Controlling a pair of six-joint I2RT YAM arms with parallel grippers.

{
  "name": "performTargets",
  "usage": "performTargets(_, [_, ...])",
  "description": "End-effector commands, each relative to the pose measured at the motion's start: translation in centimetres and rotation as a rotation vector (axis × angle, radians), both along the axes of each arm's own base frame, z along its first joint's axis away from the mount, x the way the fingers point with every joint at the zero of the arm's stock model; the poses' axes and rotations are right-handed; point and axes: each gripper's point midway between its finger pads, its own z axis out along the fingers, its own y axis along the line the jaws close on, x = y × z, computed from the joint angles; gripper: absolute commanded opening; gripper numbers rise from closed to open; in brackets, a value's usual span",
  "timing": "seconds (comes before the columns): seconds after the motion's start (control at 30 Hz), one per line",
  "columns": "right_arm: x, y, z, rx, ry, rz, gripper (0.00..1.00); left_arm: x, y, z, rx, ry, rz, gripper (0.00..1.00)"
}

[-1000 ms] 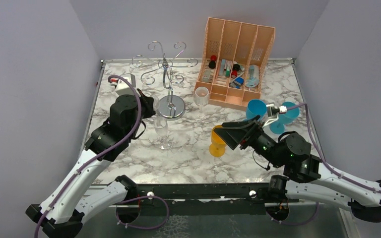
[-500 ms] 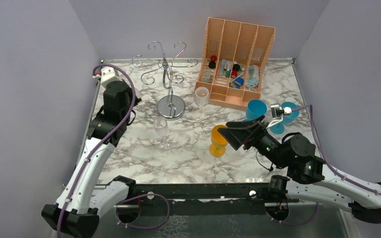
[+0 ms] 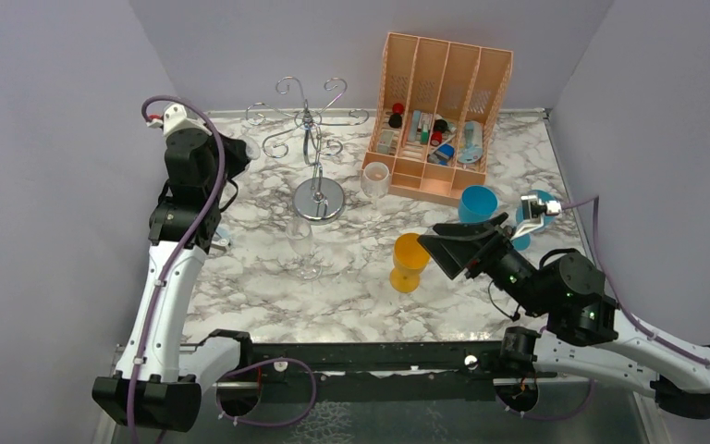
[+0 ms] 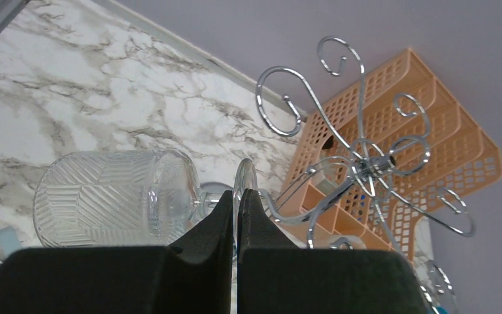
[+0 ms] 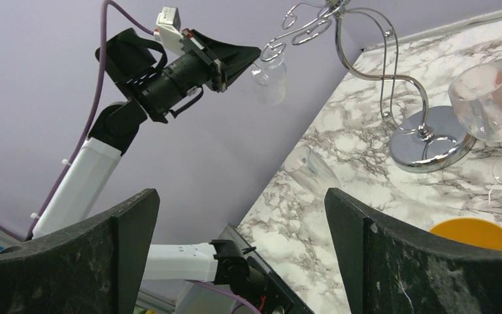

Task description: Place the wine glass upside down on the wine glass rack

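Moved: left gripper (image 4: 236,196) lifted, clamped on wine glass (image 4: 114,196) foot | rack (image 4: 366,160) scroll just ahead | keep foot level, slide in | right gripper (image 5: 238,203) agape

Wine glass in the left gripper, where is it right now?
Right wrist view, top centre: the glass hangs bowl-down from the shut left gripper, well above the table, beside the rack's curled arm on its left side.

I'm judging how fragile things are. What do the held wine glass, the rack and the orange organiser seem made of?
The wine glass: clear, ribbed bowl; glass or clear plastic, cannot tell. The wine glass rack: thin silver wire with bright reflections, probably polished metal. The orange organiser: matte, perforated walls, likely plastic.
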Motion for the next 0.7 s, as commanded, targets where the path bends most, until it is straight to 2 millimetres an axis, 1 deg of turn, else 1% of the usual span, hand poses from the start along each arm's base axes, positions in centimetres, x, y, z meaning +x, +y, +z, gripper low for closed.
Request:
performTargets(0.0, [0.2,-1.1,0.7,0.007,-0.004,-0.037,1.0,0.1,-1.8,6.6,-0.093,-0.19,-0.092,0.0])
performTargets(0.1, [0.2,-1.3,0.3,0.006,0.002,-0.039,1.0,-0.2,-2.6,7.1,-0.123,-0.202,-0.128,0.0])
performTargets(0.17, [0.3,-1.5,0.2,0.004,0.004,-0.051,1.0,-0.3,-3.4,7.8,-0.152,-0.225,-0.172,0.0])
performTargets(0.23, [0.4,-1.6,0.4,0.002,-0.001,-0.055,1.0,-0.5,-4.2,8.5,-0.177,-0.246,-0.213,0.0])
performTargets(0.3, [0.3,-1.6,0.8,0.003,-0.004,-0.051,1.0,-0.4,-4.6,8.8,-0.195,-0.252,-0.235,0.0])
performTargets(0.4, [0.1,-1.5,1.0,0.004,-0.003,-0.038,1.0,-0.1,-4.8,8.7,-0.209,-0.247,-0.241,0.0])
performTargets(0.57, [0.0,-1.3,0.6,0.006,0.019,-0.029,1.0,0.3,-5.6,8.5,-0.24,-0.24,-0.275,0.0])
performTargets(0.67, [-0.1,-1.3,0.5,0.008,0.023,-0.027,1.0,0.7,-5.2,8.1,-0.231,-0.23,-0.254,0.0])
